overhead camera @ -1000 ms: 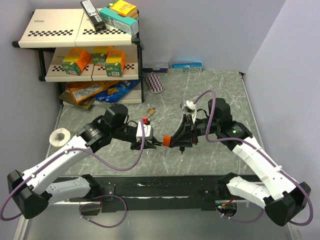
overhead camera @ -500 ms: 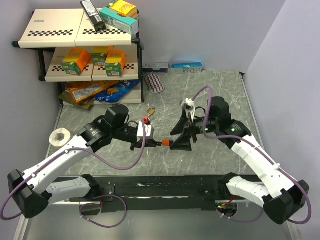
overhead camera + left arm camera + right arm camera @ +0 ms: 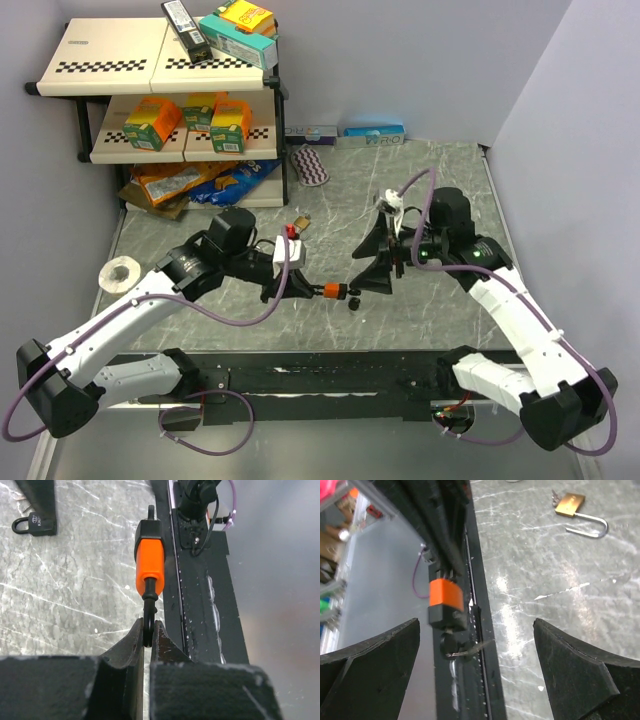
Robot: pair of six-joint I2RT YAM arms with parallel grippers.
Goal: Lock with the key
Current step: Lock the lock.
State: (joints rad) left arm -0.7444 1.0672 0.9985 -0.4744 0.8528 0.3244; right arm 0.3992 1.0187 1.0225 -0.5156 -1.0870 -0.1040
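Orange padlock (image 3: 328, 291) hangs in the air over the near part of the worktop (image 3: 440, 180), between the two arms. The left gripper (image 3: 301, 288) has its fingers pinched narrowly on the shackle (image 3: 149, 614), and the body points away toward the right arm. A key (image 3: 453, 643) sits in the end of the body opposite the shackle, with a thin ring dangling from it. The right gripper (image 3: 379, 262) stands just beside that end with its fingers spread wide, holding nothing.

It looks like a small, rigid, fairly light piece: a plastic-sleeved body on a smooth, round shackle bar. Held only by that bar, it could swivel once the key is twisted. The key head is small and flat, so it should be taken across its flat faces, squarely, close to the body.

The left wrist view shows the pinch on the shackle clearly, plus a black padlock (image 3: 36, 524) lying on the worktop, but it shows the key only edge-on. The right wrist view shows the key, its ring and a brass padlock (image 3: 570, 503) lying with its shackle open. Only the top view shows how near the two grippers stand.
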